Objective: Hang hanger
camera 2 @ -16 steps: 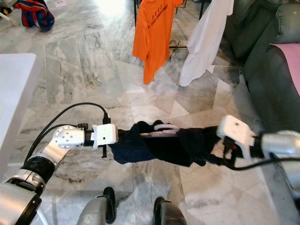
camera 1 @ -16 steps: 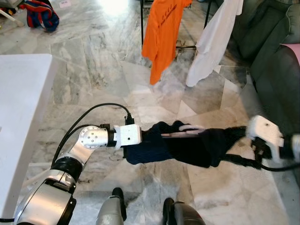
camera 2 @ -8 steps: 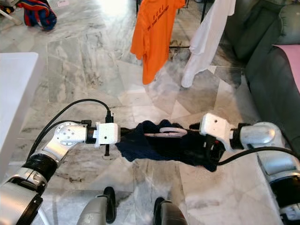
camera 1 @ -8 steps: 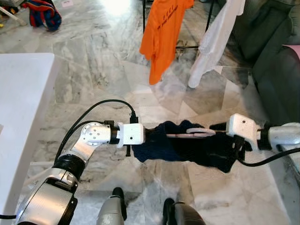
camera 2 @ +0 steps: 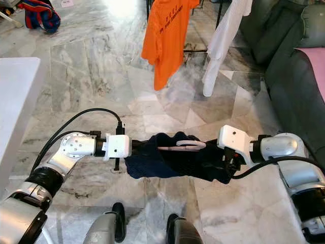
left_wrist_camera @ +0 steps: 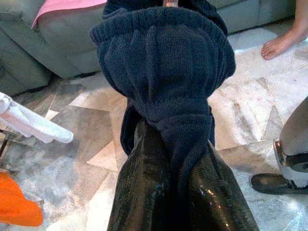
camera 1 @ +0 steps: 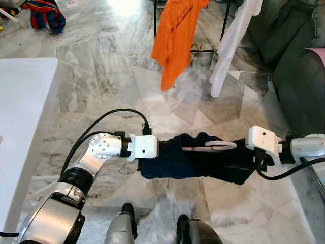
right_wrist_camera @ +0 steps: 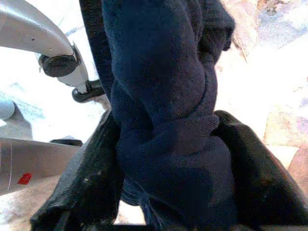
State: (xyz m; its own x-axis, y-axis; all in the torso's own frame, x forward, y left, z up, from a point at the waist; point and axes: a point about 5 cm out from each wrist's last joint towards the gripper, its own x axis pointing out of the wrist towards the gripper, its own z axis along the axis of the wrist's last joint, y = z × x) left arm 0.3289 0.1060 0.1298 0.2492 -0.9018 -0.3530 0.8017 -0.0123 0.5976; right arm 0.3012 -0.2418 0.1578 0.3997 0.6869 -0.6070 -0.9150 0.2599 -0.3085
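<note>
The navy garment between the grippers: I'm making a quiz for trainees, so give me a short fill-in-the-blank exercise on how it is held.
1. The left gripper and the right gripper each clamp one end of the ____ garment.
2. A pale hanger is tucked into the garment's ____ side.
3. Beyond it hangs an orange shirt, with a ____ shirt beside it.

Missing words: navy; upper; white

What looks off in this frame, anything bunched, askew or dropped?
The navy garment is bunched into a thick roll between the left gripper and right gripper, not draped; the pale hanger is tucked into its opening. A striped cloth heap sits on the marble floor.
</note>
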